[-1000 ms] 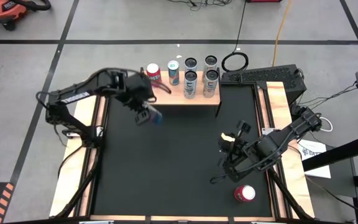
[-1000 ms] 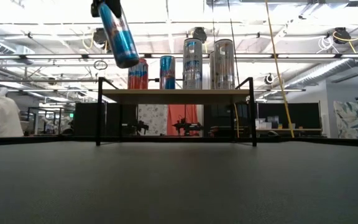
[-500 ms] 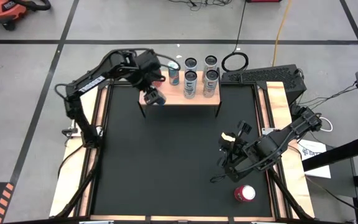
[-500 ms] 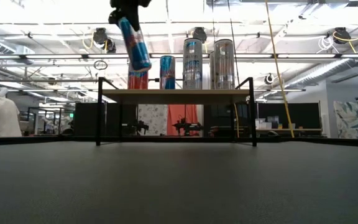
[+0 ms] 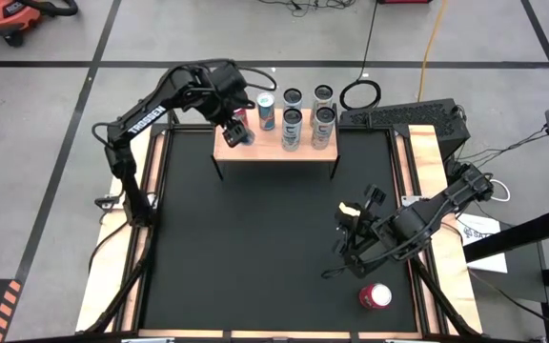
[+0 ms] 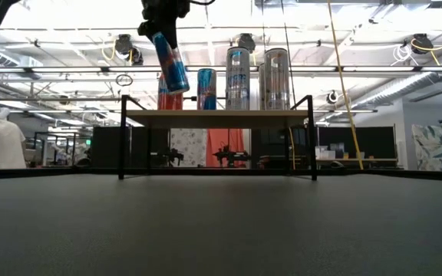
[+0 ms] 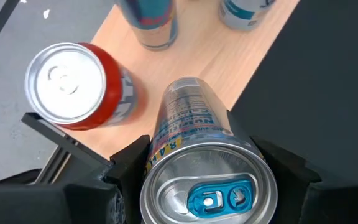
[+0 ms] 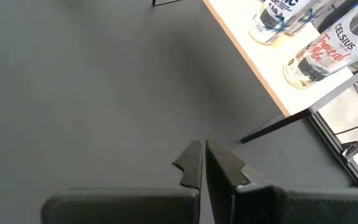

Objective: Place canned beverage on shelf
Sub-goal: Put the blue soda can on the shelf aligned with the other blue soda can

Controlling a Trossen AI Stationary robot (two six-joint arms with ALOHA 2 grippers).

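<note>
A: Seen from above, the left gripper now hangs over the left end of the shelf; a second ago it was out over the black table, short of the shelf's near edge; what is it carrying?

B: A slim blue can, clamped between its fingers near the top; in the low view the can is tilted, its lower end above the board and not yet touching; a second ago it hung farther left and clear of the shelf's corner post.

A: And the cans already up there?

B: Unmoved; a red can stands at the far left corner of the shelf, just beside the held can in the left wrist view; a blue-and-white can stands next along the far edge; four tall silver cans fill the right half in two rows.

A: The other arm?

B: The right gripper waits over the table's right side, fingers pressed together on nothing, exactly where it was a second ago; a second red can lies near the table's near right corner, also unchanged.
</note>
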